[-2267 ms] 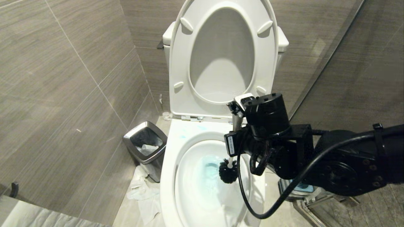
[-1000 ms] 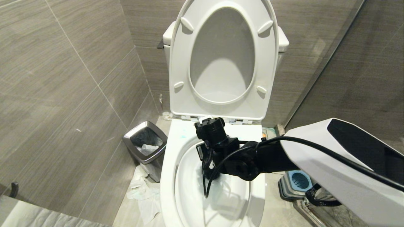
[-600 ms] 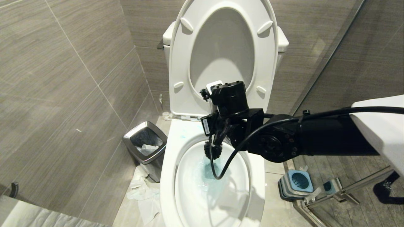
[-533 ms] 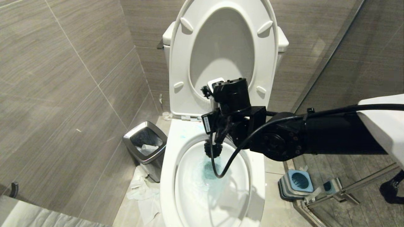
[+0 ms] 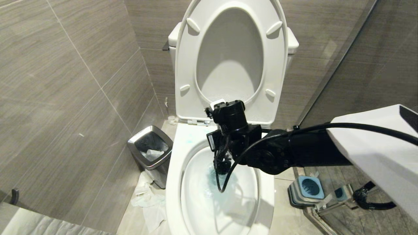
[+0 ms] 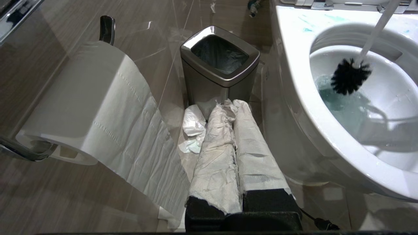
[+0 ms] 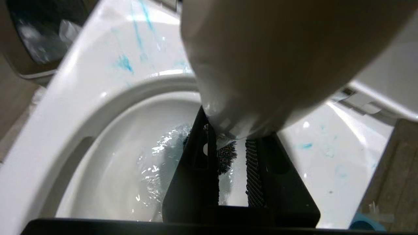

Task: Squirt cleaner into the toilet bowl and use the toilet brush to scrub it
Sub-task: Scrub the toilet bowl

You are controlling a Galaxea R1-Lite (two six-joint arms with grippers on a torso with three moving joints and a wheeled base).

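The white toilet bowl (image 5: 173,186) stands with seat and lid up. Cleaner tints its water turquoise (image 5: 212,178) and lies as blue smears on the rim (image 7: 125,62). My right gripper (image 7: 232,138) reaches over the back of the bowl, shut on the toilet brush handle (image 6: 375,31). The handle's rounded white tip (image 7: 277,65) looms close in the right wrist view. The dark bristle head (image 5: 223,166) hangs inside the bowl at the water's edge (image 6: 349,76). My left gripper (image 6: 230,104) is parked low beside the toilet, its paper-wrapped fingers shut together.
A steel-rimmed bin (image 5: 150,147) stands left of the toilet with crumpled tissue (image 5: 147,195) on the floor beside it. The blue-and-grey brush holder (image 5: 308,187) sits on the floor to the right by a glass partition. A toilet roll (image 6: 81,101) hangs near my left gripper.
The right arm lifted the brush to the bowl's back rim, then sank again. The bristle head now sits lower, at the blue water. The left arm has not moved.
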